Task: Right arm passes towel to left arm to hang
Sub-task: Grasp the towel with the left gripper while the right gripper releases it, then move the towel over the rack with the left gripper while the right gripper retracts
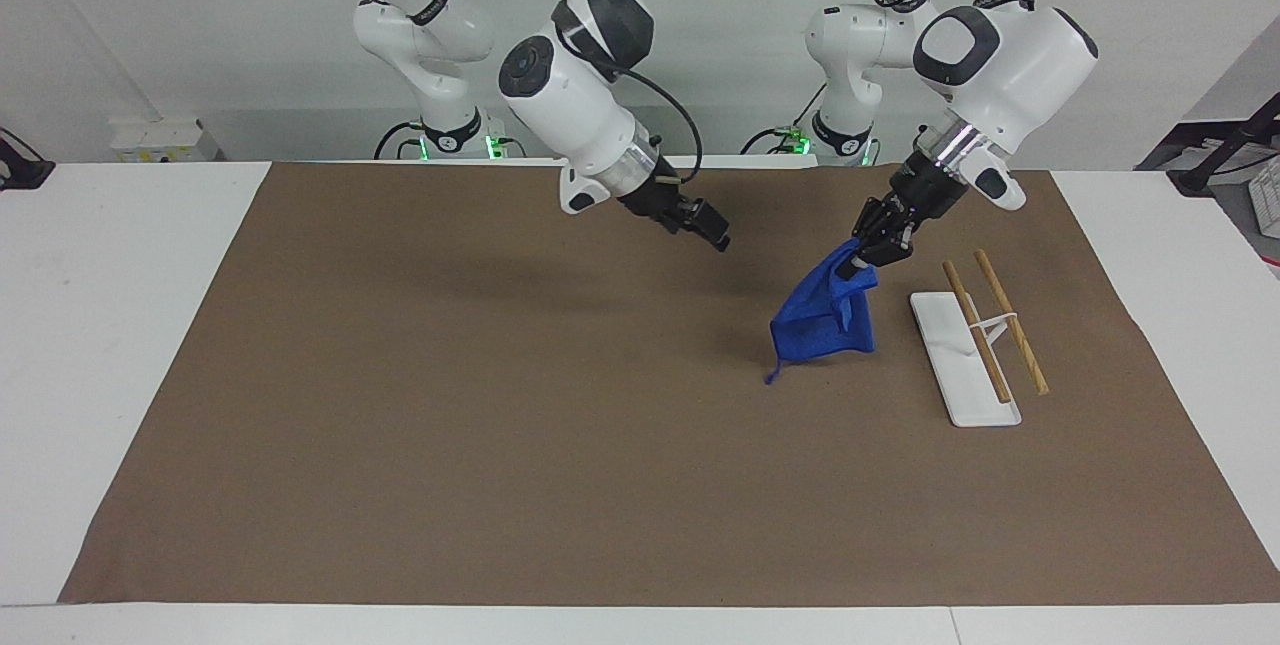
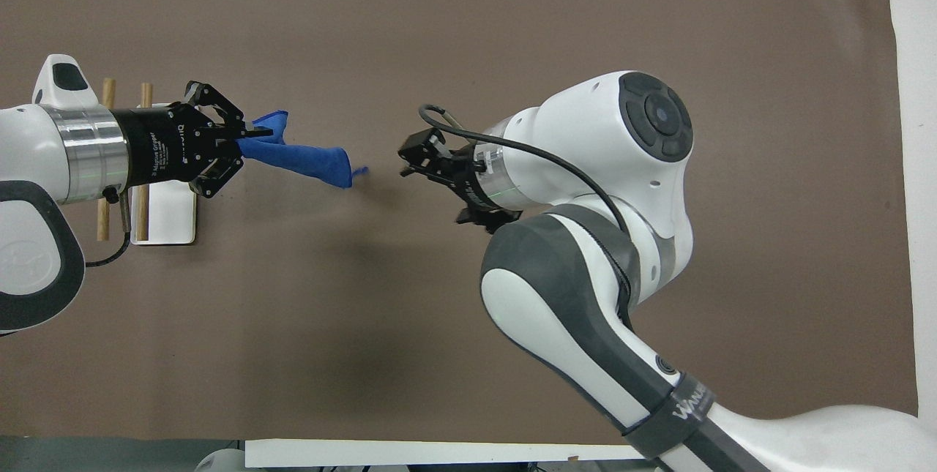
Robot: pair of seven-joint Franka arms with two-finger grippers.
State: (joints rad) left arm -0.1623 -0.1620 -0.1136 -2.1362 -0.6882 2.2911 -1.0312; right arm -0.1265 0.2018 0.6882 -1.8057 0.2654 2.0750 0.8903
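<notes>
The bright blue towel (image 1: 825, 320) hangs from my left gripper (image 1: 865, 263), which is shut on its upper corner. The short loop (image 1: 770, 375) dangles at the towel's lowest corner, just above the mat. In the overhead view the towel (image 2: 300, 157) trails from the left gripper (image 2: 249, 139) toward the middle of the table. The left gripper is over the mat beside the rack (image 1: 965, 365), a white base with two wooden rods (image 1: 1012, 320). My right gripper (image 1: 712, 230) is open and empty over the middle of the mat, apart from the towel; it also shows in the overhead view (image 2: 428, 183).
A brown mat (image 1: 450, 405) covers most of the white table (image 1: 100, 325). The rack's base (image 2: 172, 216) and rods (image 2: 107, 91) stand at the left arm's end of the mat, partly covered by the left arm in the overhead view.
</notes>
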